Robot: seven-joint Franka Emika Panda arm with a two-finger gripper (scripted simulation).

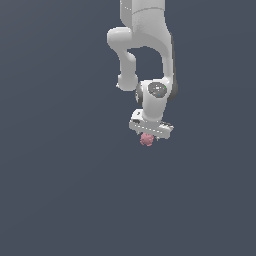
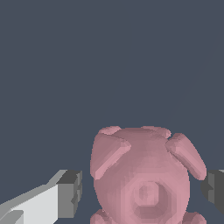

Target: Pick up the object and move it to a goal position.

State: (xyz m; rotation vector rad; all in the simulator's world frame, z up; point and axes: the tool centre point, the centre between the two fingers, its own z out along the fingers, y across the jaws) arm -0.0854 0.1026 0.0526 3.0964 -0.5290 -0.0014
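You are looking at the white gripper (image 1: 148,136) hanging over the plain grey ground, with the pink object (image 1: 146,139) sitting right beneath it. In the wrist view the object (image 2: 146,177) is lying between the two fingers (image 2: 70,192), and the jaws are standing apart, a gap showing on each side.

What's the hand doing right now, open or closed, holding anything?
Hand: open, its fingers on either side of the pink object with gaps showing; not gripping it yet.
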